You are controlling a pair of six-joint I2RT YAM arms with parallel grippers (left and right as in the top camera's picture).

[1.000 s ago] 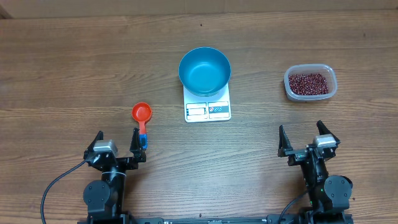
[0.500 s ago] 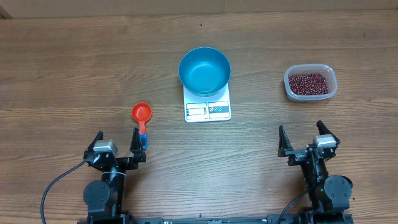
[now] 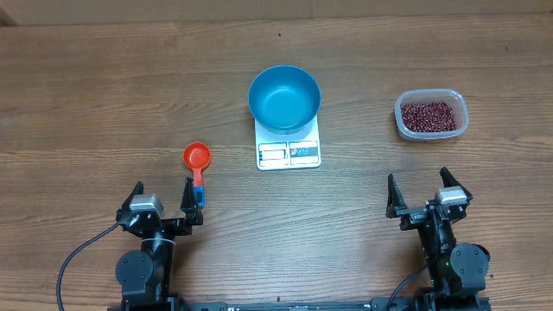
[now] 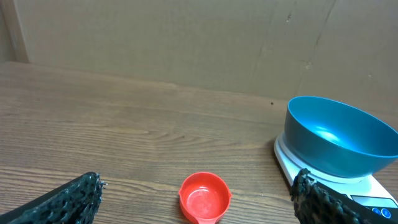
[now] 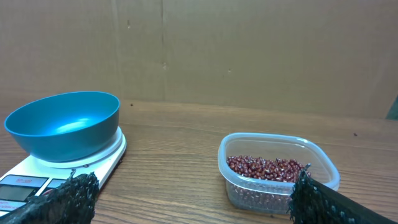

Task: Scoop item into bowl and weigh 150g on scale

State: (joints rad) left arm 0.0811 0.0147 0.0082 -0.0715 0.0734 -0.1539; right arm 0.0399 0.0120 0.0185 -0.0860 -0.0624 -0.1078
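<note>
Centrally, bowl [image 3: 284, 97] atop scale [image 3: 289, 153]; beans [image 3: 426, 115] in clear tub [image 3: 463, 121] rightward, red scoop [image 3: 197, 160] leftward; left jaws and right jaws wide, empty.

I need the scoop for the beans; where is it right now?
In the overhead view, the red scoop lies on the table left of the scale, close in front of the left gripper.

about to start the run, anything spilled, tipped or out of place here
Nothing stands out. The blue bowl sits upright and empty on the white scale, the red beans are all inside their clear tub, and the red scoop lies open side up, left of the scale. No loose beans show.
</note>
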